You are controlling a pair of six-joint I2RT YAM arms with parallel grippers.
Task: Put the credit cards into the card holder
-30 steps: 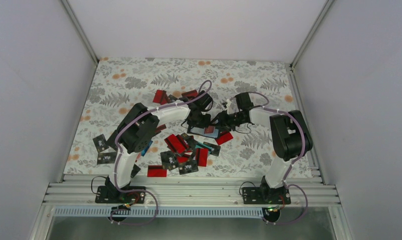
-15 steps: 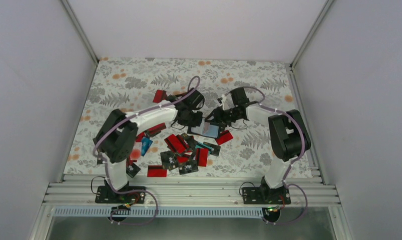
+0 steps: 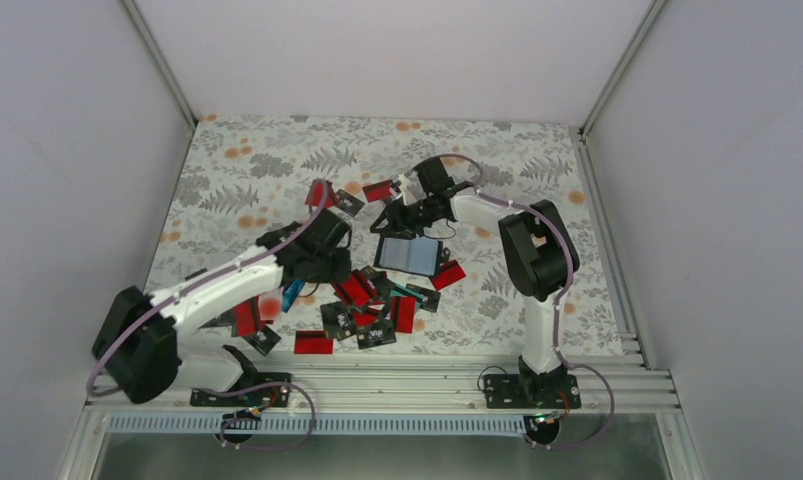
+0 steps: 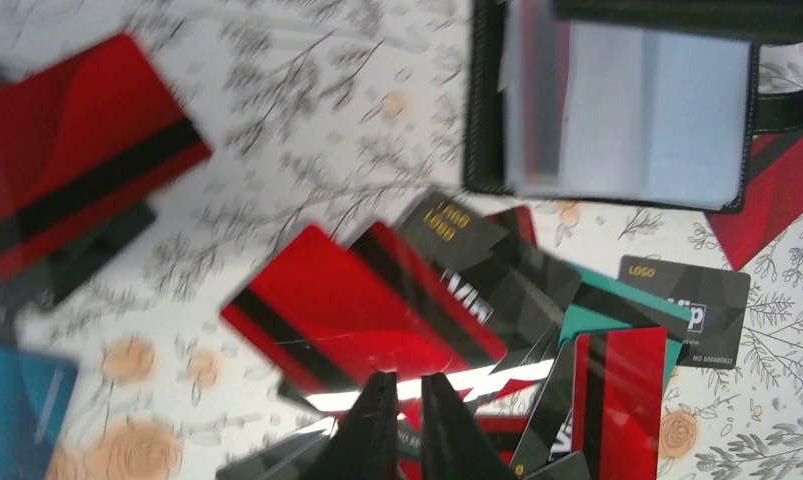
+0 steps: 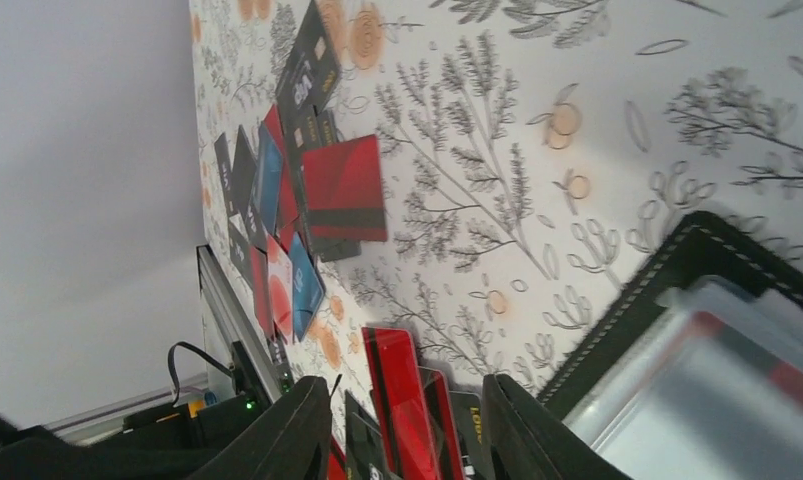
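The card holder (image 3: 409,255) lies open on the flowered cloth, its clear sleeves facing up; it also shows in the left wrist view (image 4: 627,110) and the right wrist view (image 5: 697,350). Credit cards (image 3: 372,305), red, black and teal, lie heaped just near-left of it. My left gripper (image 3: 335,268) hangs over that heap, above a red card (image 4: 362,310); its fingers (image 4: 409,385) stand almost together with nothing between them. My right gripper (image 3: 395,222) hovers by the holder's far-left edge, open (image 5: 407,415) and empty, with the cloth below it.
More cards lie scattered: red ones at the back (image 3: 380,190) and near the front rail (image 3: 314,343), black ones at the left (image 3: 262,340). White walls close in the table on three sides. The left arm (image 3: 207,295) stretches low across the near-left.
My left arm has swung back from the holder toward the near-left, over the card heap. My right gripper has moved off the holder toward the back-left.
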